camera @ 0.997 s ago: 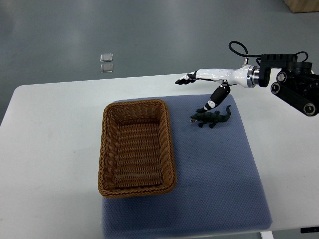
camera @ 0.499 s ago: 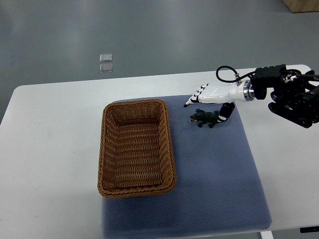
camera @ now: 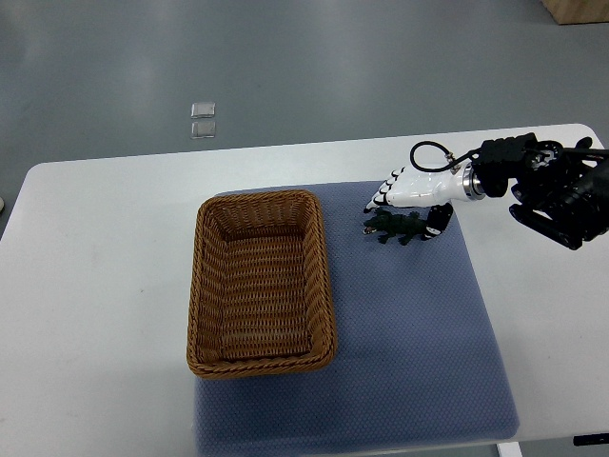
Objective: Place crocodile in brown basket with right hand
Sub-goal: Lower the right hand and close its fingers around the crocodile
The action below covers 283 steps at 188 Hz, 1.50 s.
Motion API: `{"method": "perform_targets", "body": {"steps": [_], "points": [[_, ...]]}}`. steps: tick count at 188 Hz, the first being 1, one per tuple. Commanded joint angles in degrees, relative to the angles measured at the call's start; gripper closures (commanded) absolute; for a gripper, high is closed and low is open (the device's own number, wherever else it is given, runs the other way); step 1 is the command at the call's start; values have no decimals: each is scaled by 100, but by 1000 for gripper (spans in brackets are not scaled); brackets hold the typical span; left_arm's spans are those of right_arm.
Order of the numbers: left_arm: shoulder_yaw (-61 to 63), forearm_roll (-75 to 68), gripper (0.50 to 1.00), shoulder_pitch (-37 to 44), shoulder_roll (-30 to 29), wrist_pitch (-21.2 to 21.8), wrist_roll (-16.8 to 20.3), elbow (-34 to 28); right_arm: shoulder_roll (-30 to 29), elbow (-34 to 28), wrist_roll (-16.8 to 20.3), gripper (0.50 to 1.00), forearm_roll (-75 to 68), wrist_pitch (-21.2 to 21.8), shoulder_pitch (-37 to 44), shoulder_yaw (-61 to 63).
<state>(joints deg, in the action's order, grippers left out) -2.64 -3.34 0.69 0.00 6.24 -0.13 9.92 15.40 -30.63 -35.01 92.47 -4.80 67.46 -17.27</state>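
- Top view: the right hand (camera: 411, 188) comes in from the right edge on a black forearm (camera: 550, 187); the far part of this arm is cut off by the picture edge.
- The hand is open: its fingers (camera: 379, 200) are stretched out and lie close together, and the thumb (camera: 434, 222) stands apart from them.
- The crocodile (camera: 393, 227) lies on the blue mat (camera: 419, 324), between these fingers and the thumb, partly under the palm.
- The tail end is hidden at the thumb, and I cannot tell if the hand touches the toy.
- The legs of the dark crocodile can be made out.
- The brown basket (camera: 326, 276) stands on the left part of the mat, near the crocodile but apart from it, with nothing between them.
- The mat lies on a white table (camera: 105, 286), whose near edge is cut off below.
- A black cable (camera: 424, 150) makes a loop above the wrist.
- On the grey floor beyond the table lie two small clear squares (camera: 203, 120).
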Motion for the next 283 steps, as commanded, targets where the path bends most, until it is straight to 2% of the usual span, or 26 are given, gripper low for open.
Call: {"method": "perform_targets", "body": {"steps": [1,64,99,118,131,140,149,169,190,203,213,259,283], "points": [[0,0,500,1,0,0,-5,1,-2,4,1,579,-10,15,-13,4],[0,0,500,1,0,0,4,1,-37,4,1,581,-62,23,-22,30],[0,0,500,1,0,0,4,1,-108,31,1,603,-45,50,-31,-5],[0,0,500,1,0,0,-5,1,-108,31,1,650,-36,173,-31,-5],[0,0,500,1,0,0,-5,1,-108,40,1,701,-27,199,-22,-5],[0,0,500,1,0,0,4,1,-108,48,1,711,-18,199,-22,-5],[0,0,500,1,0,0,4,1,-108,75,1,752,-18,199,-22,-5],[0,0,500,1,0,0,-5,1,-108,84,1,785,-18,199,-22,-5],[0,0,500,1,0,0,4,1,-107,101,1,844,-27,199,-22,-5],[0,0,500,1,0,0,4,1,-99,101,1,852,-36,190,-13,4],[0,0,500,1,0,0,4,1,-99,101,1,883,-62,182,13,13],[0,0,500,1,0,0,4,1,-90,92,1,953,-115,190,48,100],[0,0,500,1,0,0,-5,1,-81,92,1,955,-124,190,48,109]]}}
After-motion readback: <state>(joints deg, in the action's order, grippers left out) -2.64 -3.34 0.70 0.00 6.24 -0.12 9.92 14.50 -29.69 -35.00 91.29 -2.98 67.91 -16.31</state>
